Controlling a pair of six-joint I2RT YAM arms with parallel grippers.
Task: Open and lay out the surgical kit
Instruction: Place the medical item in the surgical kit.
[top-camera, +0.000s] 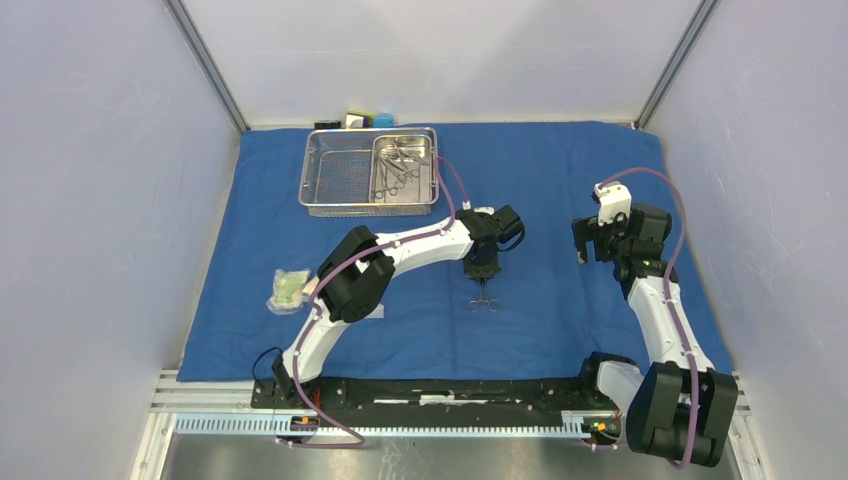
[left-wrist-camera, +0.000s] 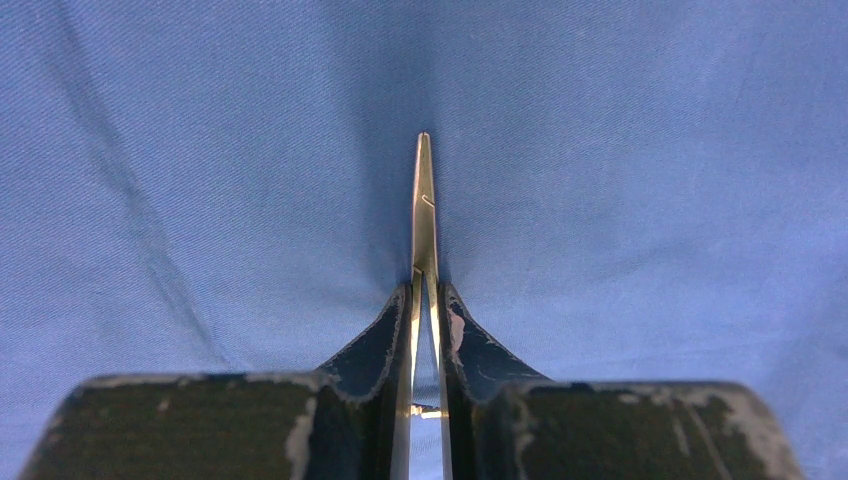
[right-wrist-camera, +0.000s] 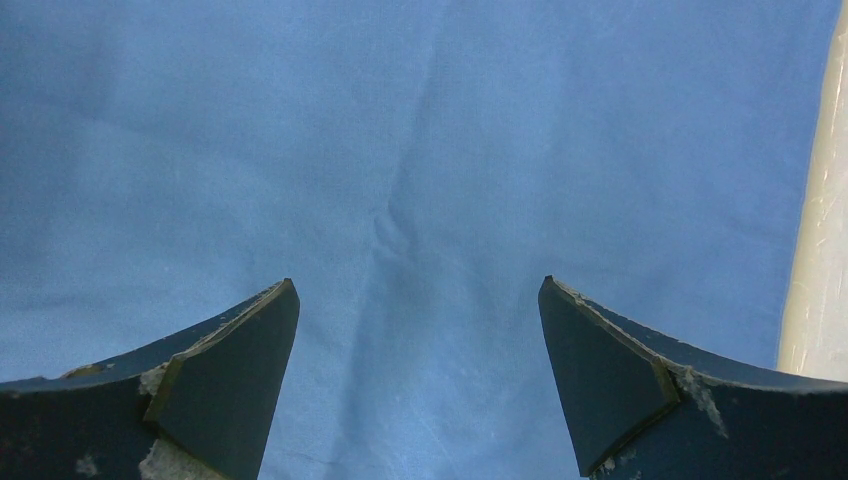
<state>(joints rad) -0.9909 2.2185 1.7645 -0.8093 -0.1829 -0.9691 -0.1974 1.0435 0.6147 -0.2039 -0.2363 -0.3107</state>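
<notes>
Left gripper pinching forceps over mid-cloth; long axis in line with fingers, tip ahead, rings toward near edge. Right gripper spread, empty, well right. Left arm nearer basket.

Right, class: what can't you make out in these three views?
Left wrist view: handles of the held instrument, hidden inside the left tool.
Top view: loose instruments in the pan, too small to count.
Top view: packets, too small and bunched to count.
Top view: blocks behind the basket, partly hidden by its rim.
</notes>
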